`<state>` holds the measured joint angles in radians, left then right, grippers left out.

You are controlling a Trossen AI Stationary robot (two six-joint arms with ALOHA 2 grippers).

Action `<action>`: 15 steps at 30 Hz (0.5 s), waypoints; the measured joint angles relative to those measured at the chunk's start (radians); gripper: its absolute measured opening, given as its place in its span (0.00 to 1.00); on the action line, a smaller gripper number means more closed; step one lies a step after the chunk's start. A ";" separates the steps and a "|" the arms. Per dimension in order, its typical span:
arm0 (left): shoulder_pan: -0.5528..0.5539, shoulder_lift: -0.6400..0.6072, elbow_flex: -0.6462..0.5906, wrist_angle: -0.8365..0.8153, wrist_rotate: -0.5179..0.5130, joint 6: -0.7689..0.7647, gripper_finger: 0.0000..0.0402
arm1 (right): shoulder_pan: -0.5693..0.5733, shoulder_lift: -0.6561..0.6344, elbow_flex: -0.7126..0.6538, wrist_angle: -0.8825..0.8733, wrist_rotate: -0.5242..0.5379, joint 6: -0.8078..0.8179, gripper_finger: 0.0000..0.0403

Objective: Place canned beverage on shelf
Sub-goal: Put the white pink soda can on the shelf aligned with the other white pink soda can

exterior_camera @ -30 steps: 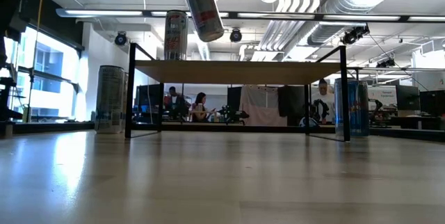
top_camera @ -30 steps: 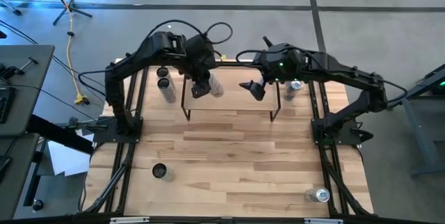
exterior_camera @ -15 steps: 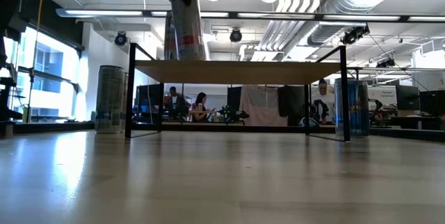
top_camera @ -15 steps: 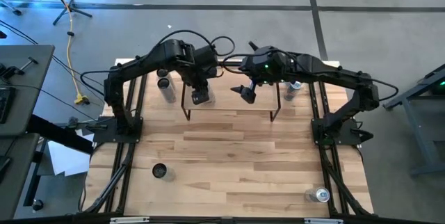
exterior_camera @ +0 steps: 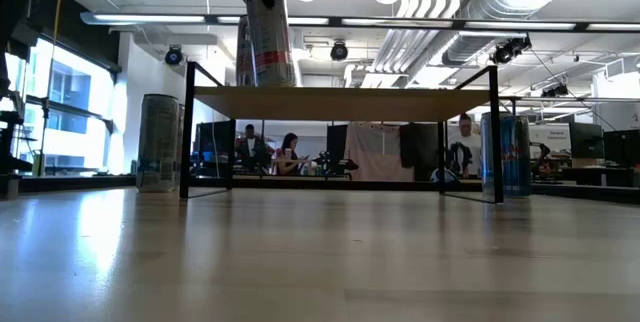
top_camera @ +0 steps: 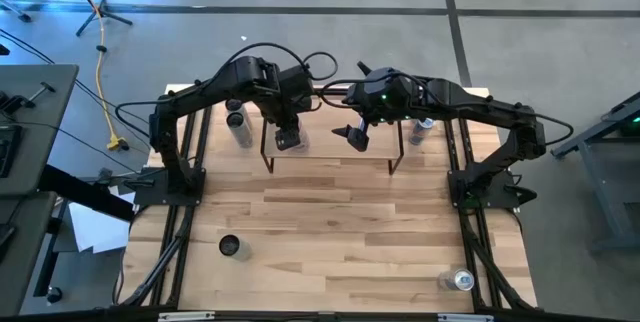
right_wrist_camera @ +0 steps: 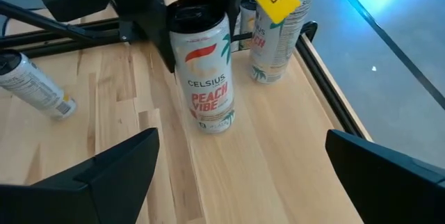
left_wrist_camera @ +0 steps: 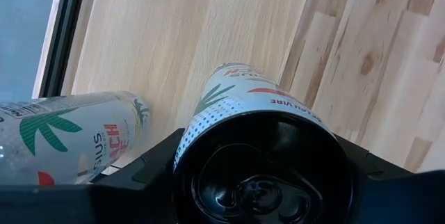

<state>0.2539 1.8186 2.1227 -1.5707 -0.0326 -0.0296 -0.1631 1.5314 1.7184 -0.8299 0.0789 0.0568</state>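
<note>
A white Celsius can (right_wrist_camera: 206,67) stands upright on the left end of the shelf (top_camera: 335,152), a light wood top on thin black legs (exterior_camera: 340,103). My left gripper (top_camera: 290,140) is shut on this can from above. A second can (right_wrist_camera: 278,36) stands close behind it, near the shelf's far edge. My right gripper (top_camera: 355,136) hangs open above the middle of the shelf, to the right of the held can and pointing at it, with nothing between its fingers (right_wrist_camera: 104,175). My left gripper pinches the can's upper wall, just below its rim (left_wrist_camera: 208,113), between its two fingers. The fingers come from above and point steeply down, one on each side. The can stands upright, and its base (right_wrist_camera: 215,125) meets the shelf top.
On the table, cans (top_camera: 240,132) stand left of the shelf and right of it (top_camera: 420,128). Two more stand near the front edge (top_camera: 229,247) (top_camera: 462,280). Black rails run along both table sides. People sit in the room behind (exterior_camera: 285,152).
My left gripper has come down over the shelf's left end and tipped the can from slanting to upright, bringing its base down to the shelf top. My right gripper has moved toward the table's left, closer to the can. Both have since kept still.
</note>
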 joint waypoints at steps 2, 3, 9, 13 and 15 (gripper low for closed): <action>0.000 -0.007 -0.001 0.000 0.000 -0.006 0.56 | 0.000 0.000 0.000 0.000 -0.004 0.006 0.99; 0.000 -0.013 -0.001 0.000 0.000 -0.011 0.56 | 0.000 0.000 0.000 0.000 -0.011 0.007 0.99; 0.002 -0.075 -0.001 -0.001 -0.006 0.005 0.56 | 0.000 0.000 0.000 0.000 -0.020 0.011 0.99; 0.002 -0.109 -0.001 -0.001 -0.005 0.039 0.56 | 0.000 0.000 0.000 0.000 -0.020 0.009 0.99; 0.002 -0.117 -0.001 -0.001 -0.011 0.061 0.56 | 0.000 0.000 0.000 0.000 -0.020 0.010 0.99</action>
<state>0.2561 1.7020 2.1221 -1.5719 -0.0438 0.0312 -0.1631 1.5314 1.7184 -0.8295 0.0588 0.0668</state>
